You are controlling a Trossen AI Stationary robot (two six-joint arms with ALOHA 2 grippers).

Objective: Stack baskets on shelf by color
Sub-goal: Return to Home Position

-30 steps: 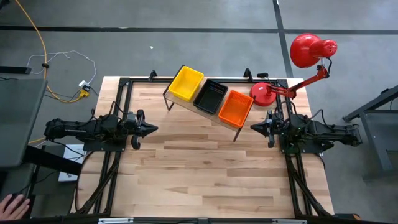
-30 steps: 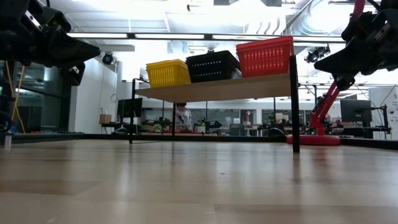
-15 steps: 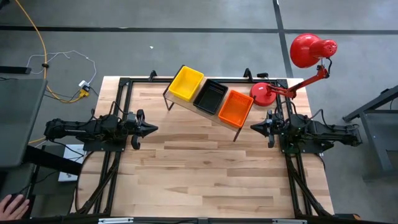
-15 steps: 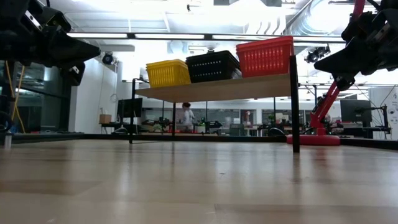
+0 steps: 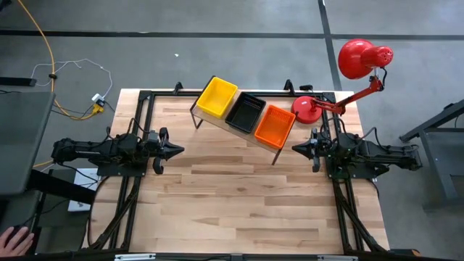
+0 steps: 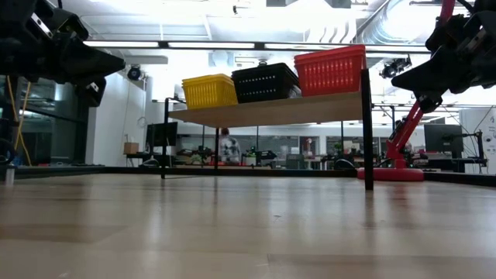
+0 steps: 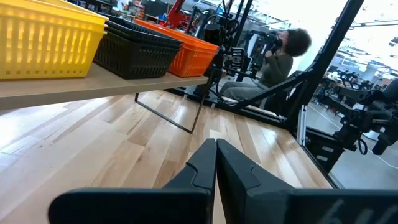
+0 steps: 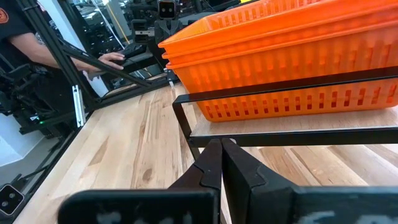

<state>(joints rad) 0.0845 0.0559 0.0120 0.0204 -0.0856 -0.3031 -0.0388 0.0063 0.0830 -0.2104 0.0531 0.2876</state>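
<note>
My left hand (image 5: 172, 150): fingers pressed together with nothing between them, drawn back over the left edge of the worktop (image 5: 232, 203) and pointing inward.
My right hand (image 5: 297, 148): also pressed together and empty, parked at the right edge, with its tip near the shelf's front right leg but apart from it.
Orange baskets (image 8: 292, 56): closest to my right hand, nested one inside another at the right end of the shelf. My right wrist view shows several rims.
Black baskets (image 5: 246, 112): in the middle, just beside the orange ones.
Yellow baskets (image 5: 217, 97): at the left end. I cannot tell how many are nested.
Shelf (image 6: 271, 111): at the back of the worktop, turned at an angle, carrying all three colours side by side.
Red desk lamp (image 5: 359, 58): behind the shelf's right end.
What changed: over the last second neither arm and no basket has moved. Only a person (image 6: 226, 146) far off in the room, seen under the shelf, has shifted.
What it means: I judge the sorting done and both arms already home. No basket lies loose on the worktop.
</note>
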